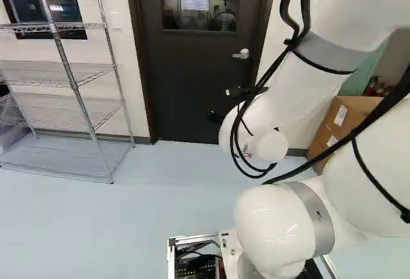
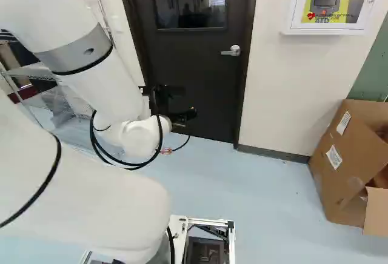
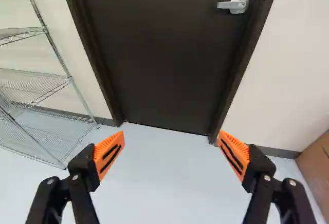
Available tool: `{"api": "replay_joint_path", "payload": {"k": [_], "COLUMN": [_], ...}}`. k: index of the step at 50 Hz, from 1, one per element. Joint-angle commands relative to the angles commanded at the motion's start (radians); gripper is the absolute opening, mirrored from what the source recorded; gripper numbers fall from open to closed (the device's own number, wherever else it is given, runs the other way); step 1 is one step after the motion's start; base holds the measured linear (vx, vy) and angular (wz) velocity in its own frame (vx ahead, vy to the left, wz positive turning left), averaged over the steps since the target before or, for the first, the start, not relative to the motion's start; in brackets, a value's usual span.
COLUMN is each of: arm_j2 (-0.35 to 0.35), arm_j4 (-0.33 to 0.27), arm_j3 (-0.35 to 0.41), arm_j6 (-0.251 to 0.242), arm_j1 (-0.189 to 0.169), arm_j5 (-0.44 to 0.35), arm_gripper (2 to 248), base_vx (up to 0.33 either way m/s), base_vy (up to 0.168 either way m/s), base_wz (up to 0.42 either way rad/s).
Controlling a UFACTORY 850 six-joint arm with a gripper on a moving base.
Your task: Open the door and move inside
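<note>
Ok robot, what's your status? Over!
Tool open, holding nothing. Door shut, handle untouched. Wire shelf and cardboard box stand off to either side, not in front. Over.

The door [image 1: 198, 77] was smooth and matt, its window [image 1: 200, 4] glossy, its handle [image 3: 235, 3] of metal; the shelving [image 1: 73, 84] was of shiny metal wire, the box [image 2: 347, 173] of matt cardboard, the arm [image 1: 277, 231] smooth and glossy, the floor [image 2: 267, 200] smooth with a faint sheen
</note>
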State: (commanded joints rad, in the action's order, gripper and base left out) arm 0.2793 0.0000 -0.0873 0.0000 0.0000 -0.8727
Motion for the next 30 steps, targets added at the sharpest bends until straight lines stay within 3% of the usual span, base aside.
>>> {"api": "replay_joint_path", "payload": {"k": [30], "arm_j2": [0.0], "arm_j4": [0.0], "arm_j3": [0.0], "arm_j6": [0.0], "arm_j1": [0.0], "arm_j5": [0.0], "arm_gripper": [247], "base_vx": [0.149], "base_vy": [0.011], "base_wz": [-0.012]}}
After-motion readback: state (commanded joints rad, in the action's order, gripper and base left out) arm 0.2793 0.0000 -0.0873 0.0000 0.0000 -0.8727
